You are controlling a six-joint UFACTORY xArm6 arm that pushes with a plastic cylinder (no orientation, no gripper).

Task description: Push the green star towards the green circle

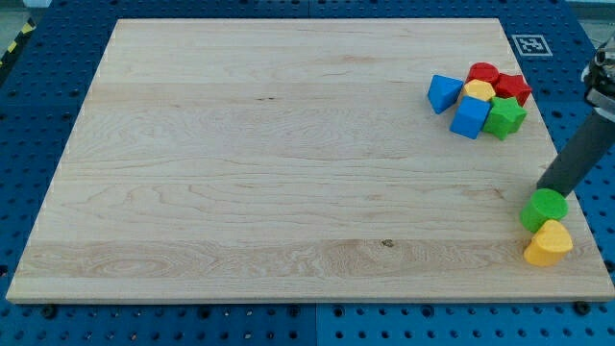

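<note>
The green star (505, 117) lies at the view's upper right, in a tight cluster with other blocks. The green circle (544, 209) sits near the board's right edge, lower down, touching a yellow heart (548, 243) just below it. My tip (541, 189) is at the end of the dark rod that comes in from the view's right. It rests right at the top edge of the green circle, well below the green star.
The cluster around the star holds a blue triangle (442, 93), a blue cube (470, 118), a yellow block (478, 92), a red circle (483, 73) and a red star (513, 88). The wooden board (288, 163) ends close to the right of the circle.
</note>
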